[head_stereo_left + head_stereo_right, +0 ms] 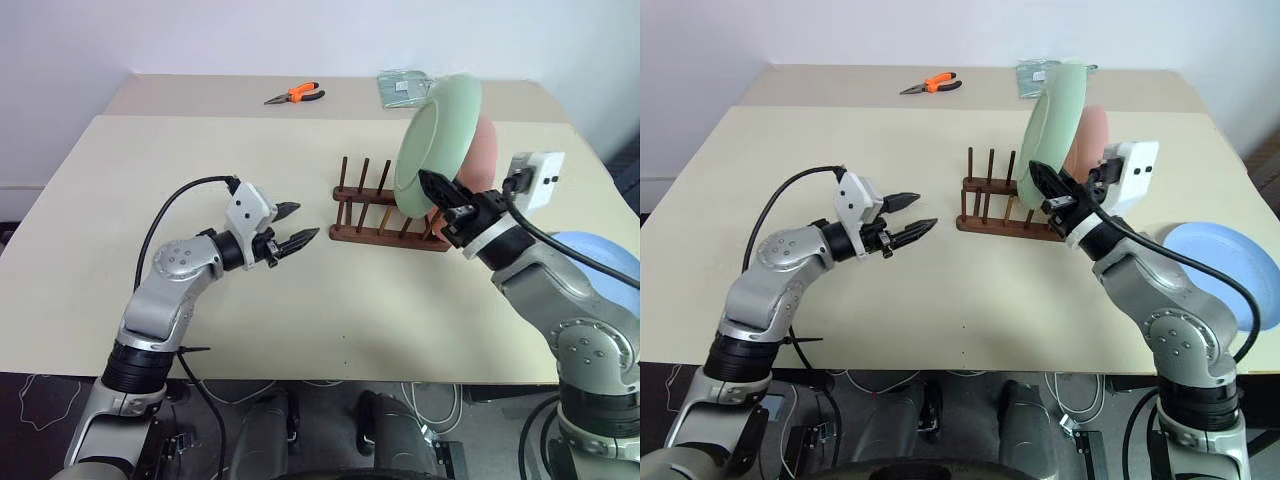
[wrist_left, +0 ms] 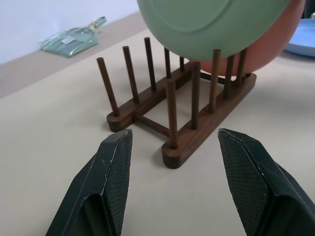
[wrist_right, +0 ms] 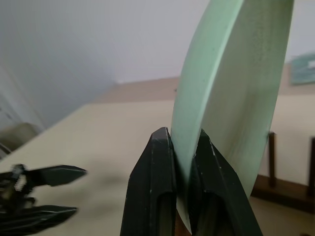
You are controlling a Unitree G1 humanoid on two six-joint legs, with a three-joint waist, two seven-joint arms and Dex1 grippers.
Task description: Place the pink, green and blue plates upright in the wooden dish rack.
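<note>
The right gripper (image 1: 1052, 195) pinches the green plate (image 1: 437, 140) by its lower rim, upright over the wooden dish rack (image 1: 385, 212) toward the table's (image 1: 300, 300) far right side; the pink plate (image 1: 478, 150) already stands in the rack's right end, just behind; the blue plate (image 1: 1218, 262) lies flat near the right edge; the left gripper (image 1: 290, 227) hovers spread and empty beside the rack; the risk, as I judge it: the rim lands on a peg top, or nudges the pink plate over.

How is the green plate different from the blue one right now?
The green plate stands on edge above the wooden dish rack, pinched by the right pincer; the blue plate lies flat on the table, untouched. Both are plain, round plates.
</note>
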